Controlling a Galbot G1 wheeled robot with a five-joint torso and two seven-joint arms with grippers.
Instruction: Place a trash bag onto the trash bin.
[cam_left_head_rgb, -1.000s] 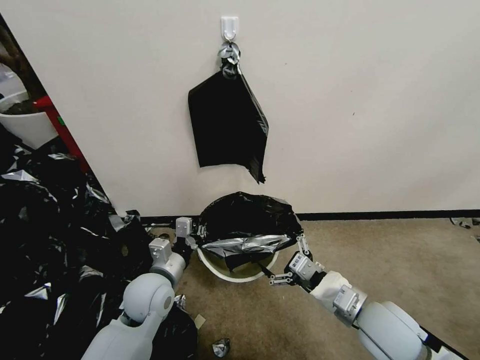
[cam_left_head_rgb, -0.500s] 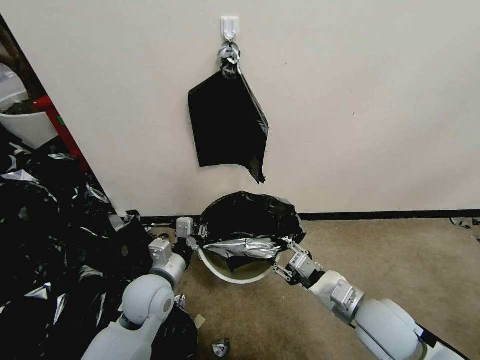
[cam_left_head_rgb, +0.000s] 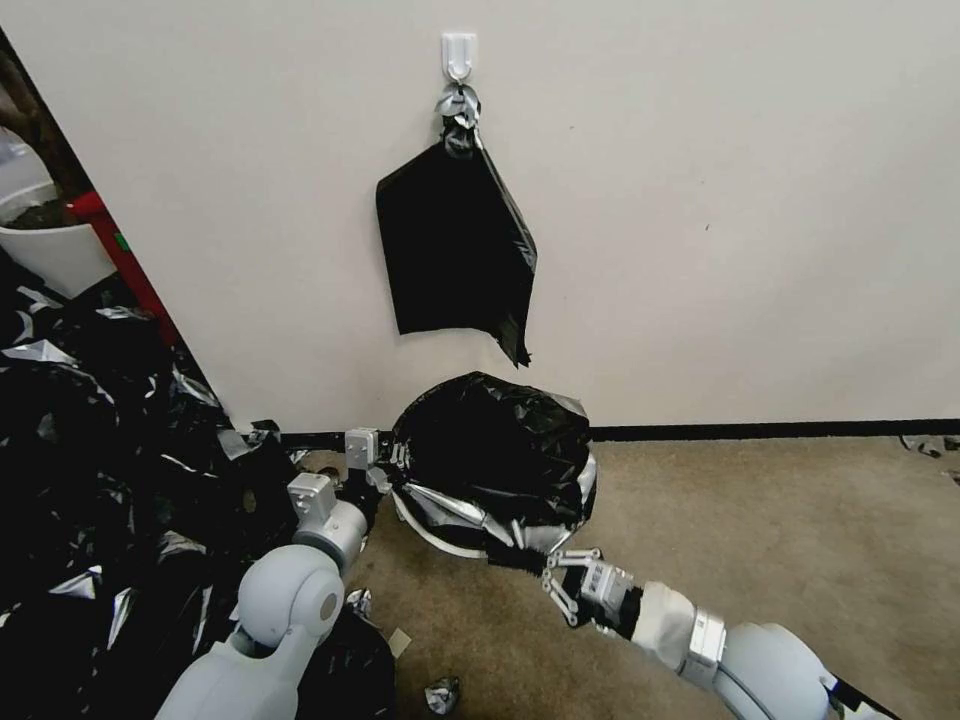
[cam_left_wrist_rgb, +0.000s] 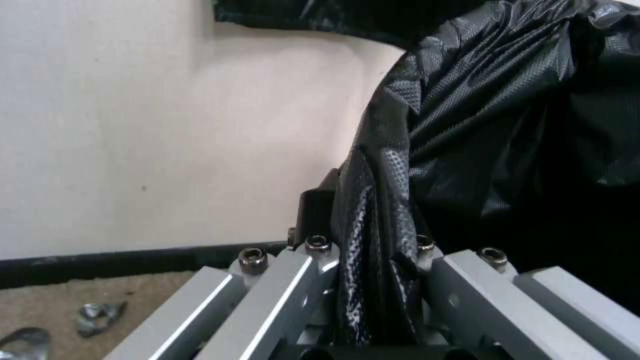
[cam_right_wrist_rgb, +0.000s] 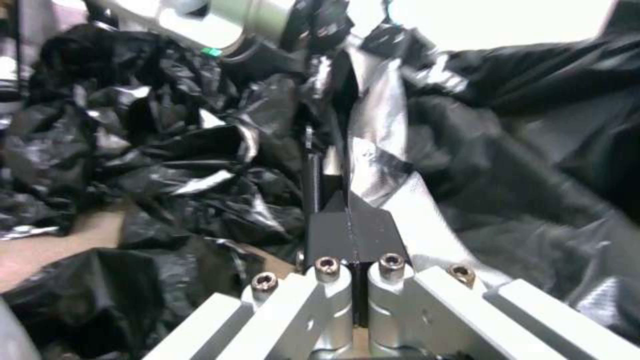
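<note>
Trash bag (cam_left_head_rgb: 492, 452) plastic, black and glossy, billows in a dome over the trash bin (cam_left_head_rgb: 440, 540), which sits on the carpet (cam_left_head_rgb: 760, 540) against the wall (cam_left_head_rgb: 720, 200); only a cream-white sliver of rim shows at about seven o'clock of the bag. The left gripper (cam_left_head_rgb: 385, 462) is at the bag's nine o'clock edge, and its wrist view shows its jaws clamped on a bunched fold of the black film (cam_left_wrist_rgb: 373, 260). The right gripper (cam_left_head_rgb: 545, 572) is down at the five o'clock edge, jaws pressed together on a stretched silvery strip of the bag (cam_right_wrist_rgb: 373, 165). At twelve o'clock above the bin a flat black bundle of bags (cam_left_head_rgb: 455, 245) hangs from a white hook (cam_left_head_rgb: 459, 52). A heap of black plastic scraps (cam_left_head_rgb: 90, 450) lies off toward nine o'clock.
</note>
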